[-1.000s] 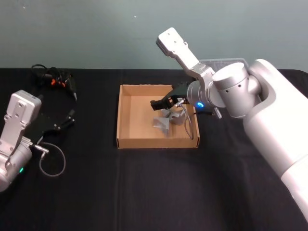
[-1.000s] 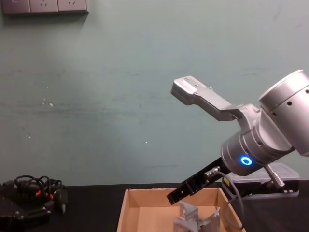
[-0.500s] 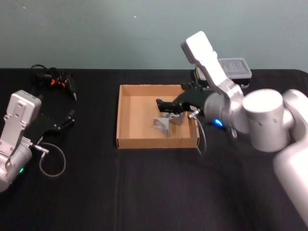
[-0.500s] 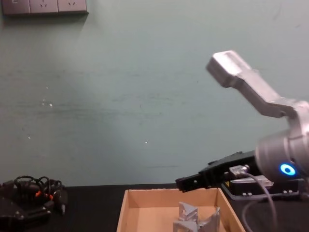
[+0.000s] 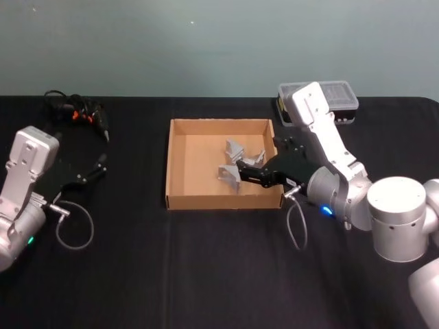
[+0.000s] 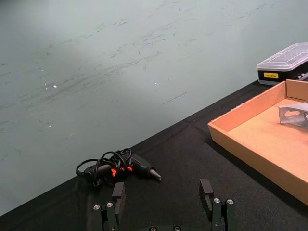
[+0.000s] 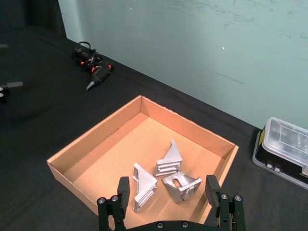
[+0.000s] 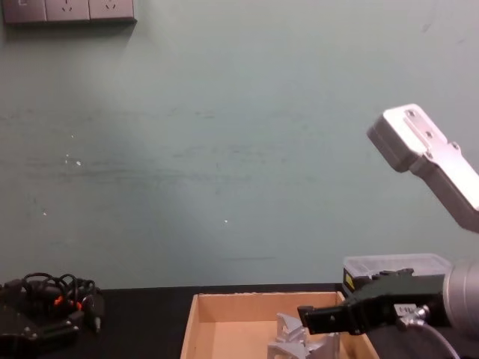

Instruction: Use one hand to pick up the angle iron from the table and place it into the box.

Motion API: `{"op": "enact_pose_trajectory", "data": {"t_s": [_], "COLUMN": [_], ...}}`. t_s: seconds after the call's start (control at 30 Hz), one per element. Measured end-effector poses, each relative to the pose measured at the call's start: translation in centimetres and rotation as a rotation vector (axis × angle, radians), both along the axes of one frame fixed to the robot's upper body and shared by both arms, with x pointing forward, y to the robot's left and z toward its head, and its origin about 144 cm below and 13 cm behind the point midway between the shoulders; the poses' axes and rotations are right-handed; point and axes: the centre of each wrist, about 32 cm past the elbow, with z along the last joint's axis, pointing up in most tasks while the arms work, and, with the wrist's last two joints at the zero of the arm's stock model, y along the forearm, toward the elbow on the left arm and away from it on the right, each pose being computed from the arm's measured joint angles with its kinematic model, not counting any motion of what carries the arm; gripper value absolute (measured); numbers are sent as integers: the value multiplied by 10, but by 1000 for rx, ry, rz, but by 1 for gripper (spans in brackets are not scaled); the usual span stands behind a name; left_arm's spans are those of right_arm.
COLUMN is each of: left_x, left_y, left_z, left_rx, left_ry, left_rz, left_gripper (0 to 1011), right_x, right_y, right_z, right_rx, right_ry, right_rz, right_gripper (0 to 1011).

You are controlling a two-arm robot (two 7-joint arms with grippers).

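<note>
Three silver angle irons (image 7: 169,161) lie inside the tan cardboard box (image 7: 96,144); in the head view they sit in its right half (image 5: 235,148). My right gripper (image 5: 248,174) hangs open over the box's right front corner, above and beside the angle irons, and holds nothing. Its two black fingers (image 7: 122,192) stand wide apart in the right wrist view. Seen from the chest, the right gripper (image 8: 318,319) pokes in over the box wall (image 8: 224,307). Parked at the far left of the black table (image 5: 206,274), my left gripper (image 6: 162,195) is open and empty.
A clear-lidded plastic case (image 5: 329,96) stands behind the right arm at the back right. A black tool with orange marks and a coiled cable (image 5: 79,113) lies at the back left. A grey cable loop (image 5: 72,229) rests by the left arm.
My right arm has swung from over the box's middle to its right front corner. The angle irons stay in the box. The left arm has not moved.
</note>
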Motion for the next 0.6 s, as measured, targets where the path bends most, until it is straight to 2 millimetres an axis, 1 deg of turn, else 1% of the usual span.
{"op": "enact_pose_trajectory", "data": {"t_s": [0.07, 0.6], "left_x": [0, 0], "left_y": [0, 0], "left_z": [0, 0], "left_rx": [0, 0], "left_ry": [0, 0], "left_rz": [0, 0], "left_gripper": [1011, 1011], "right_x": [-1, 0], "right_y": [0, 1], "right_z": [-4, -2], "right_rx": [-6, -7], "right_ry": [-7, -3], "right_rz": [-4, -4], "right_gripper": [1002, 1002]}}
